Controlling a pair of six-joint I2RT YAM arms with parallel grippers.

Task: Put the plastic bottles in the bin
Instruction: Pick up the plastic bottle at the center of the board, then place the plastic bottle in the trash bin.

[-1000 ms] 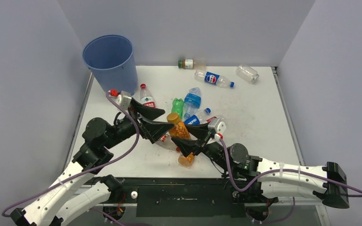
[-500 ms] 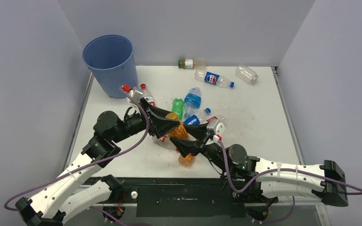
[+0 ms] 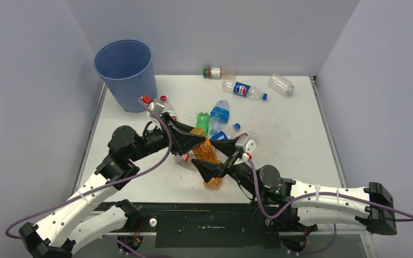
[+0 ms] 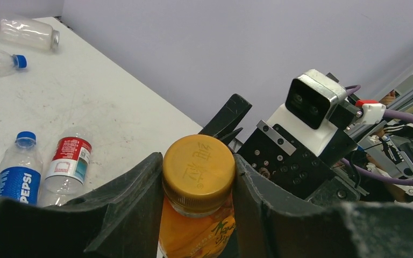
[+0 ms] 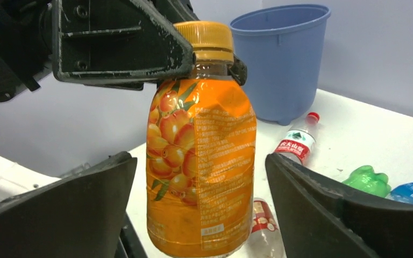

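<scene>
The bin (image 3: 125, 72) stands well to the left of the left gripper (image 4: 198, 180) and beyond it. That gripper's jaws are clenched on the orange bottle (image 5: 201, 161) at its cap. The bottle's body sits between the spread, released fingers of the right gripper (image 3: 211, 156), which stand clear of it. Loose bottles (image 3: 219, 115) lie just beyond both grippers.

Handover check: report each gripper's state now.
Left gripper: closed on the top of the orange plastic juice bottle.
Right gripper: open, its fingers flanking that bottle without touching.
</scene>
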